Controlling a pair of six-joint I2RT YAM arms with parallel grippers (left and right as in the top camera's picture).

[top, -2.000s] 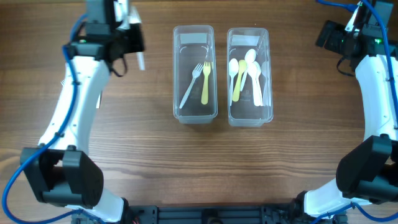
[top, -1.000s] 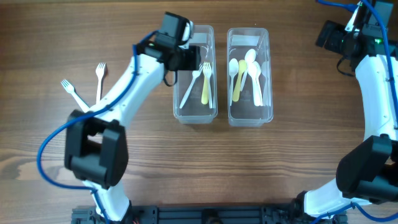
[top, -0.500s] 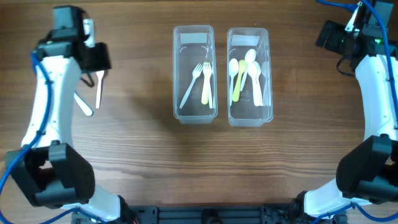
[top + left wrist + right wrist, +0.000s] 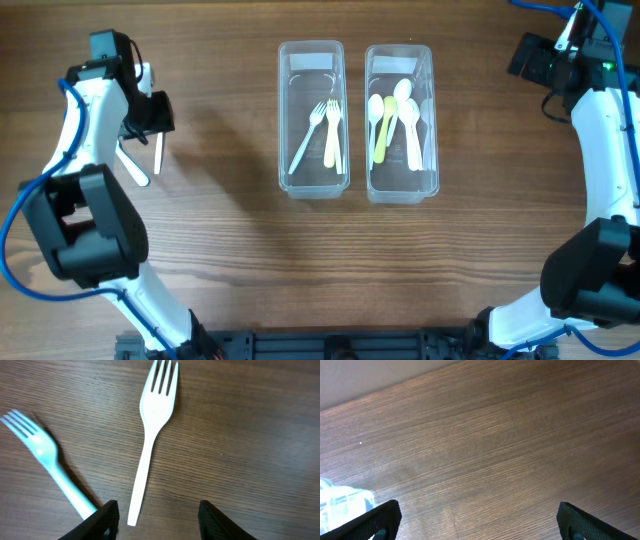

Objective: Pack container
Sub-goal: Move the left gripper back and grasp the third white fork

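Two loose forks lie on the table at 9 o'clock, well apart from the boxes: a white fork and a pale fork at its 8 o'clock. The left gripper hangs over them, half wide and empty, and the white handle end lines up between its jaws. I judge these forks light, thin, a little bendy and slippery, so the flat handle is the place to pinch. The left box at 12 o'clock holds three packed forks, one of them hard to see. The right box holds at least three spoons. The right gripper, at 2 o'clock, is wide and empty.
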